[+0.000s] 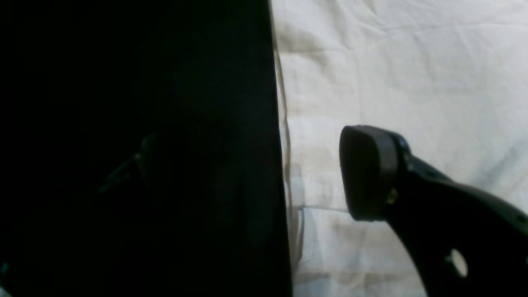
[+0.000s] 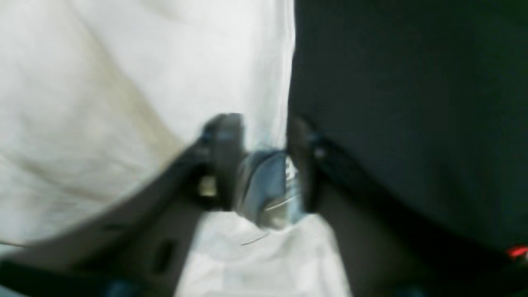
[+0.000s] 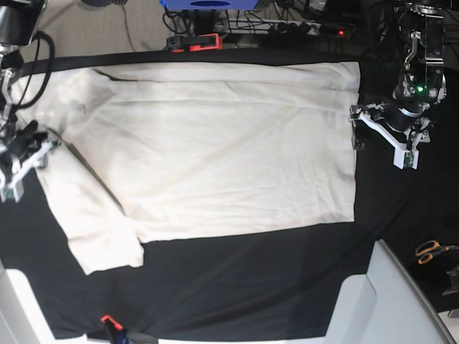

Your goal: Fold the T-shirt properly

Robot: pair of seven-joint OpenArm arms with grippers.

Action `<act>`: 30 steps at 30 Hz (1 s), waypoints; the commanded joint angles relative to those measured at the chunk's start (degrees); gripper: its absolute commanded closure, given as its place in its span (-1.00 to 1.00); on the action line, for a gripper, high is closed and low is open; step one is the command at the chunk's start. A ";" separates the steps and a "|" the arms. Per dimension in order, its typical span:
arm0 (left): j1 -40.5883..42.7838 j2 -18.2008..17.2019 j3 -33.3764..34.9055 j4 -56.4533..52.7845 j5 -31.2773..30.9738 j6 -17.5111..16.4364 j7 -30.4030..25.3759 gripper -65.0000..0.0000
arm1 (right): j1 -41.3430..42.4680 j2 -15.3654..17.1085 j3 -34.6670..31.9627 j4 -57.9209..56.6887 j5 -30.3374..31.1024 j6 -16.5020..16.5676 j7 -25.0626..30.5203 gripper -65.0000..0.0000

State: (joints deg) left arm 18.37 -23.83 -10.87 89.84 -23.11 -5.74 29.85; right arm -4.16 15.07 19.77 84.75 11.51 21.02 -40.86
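Left gripper [image 1: 255, 173] hangs with jaws spread wide over the T-shirt's [image 3: 215, 143] hem edge, one finger lost against the black cloth [image 3: 251, 279]. Right gripper [image 2: 262, 165] is blurred, jaws parted around a fabric fold; an actual grip cannot be told. T-shirt lies flat on the table.
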 commanded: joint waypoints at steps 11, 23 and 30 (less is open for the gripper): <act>-0.30 -0.91 -0.60 0.84 -0.14 0.42 -1.05 -0.73 | 24.34 4.84 -5.13 -26.51 0.05 6.81 1.70 -0.14; -0.13 -1.09 -0.86 0.66 -0.14 0.42 -1.05 -0.73 | 38.85 9.50 -11.11 -69.32 -0.04 9.27 30.36 -0.15; -0.13 -1.00 -0.86 0.93 -0.14 0.42 -1.05 -0.73 | 37.97 9.33 -11.11 -69.85 -0.04 9.27 30.97 -0.15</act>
State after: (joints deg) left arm 18.44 -23.97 -11.27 89.73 -23.11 -5.56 29.85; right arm 32.45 23.59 8.71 14.13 10.90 29.89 -10.90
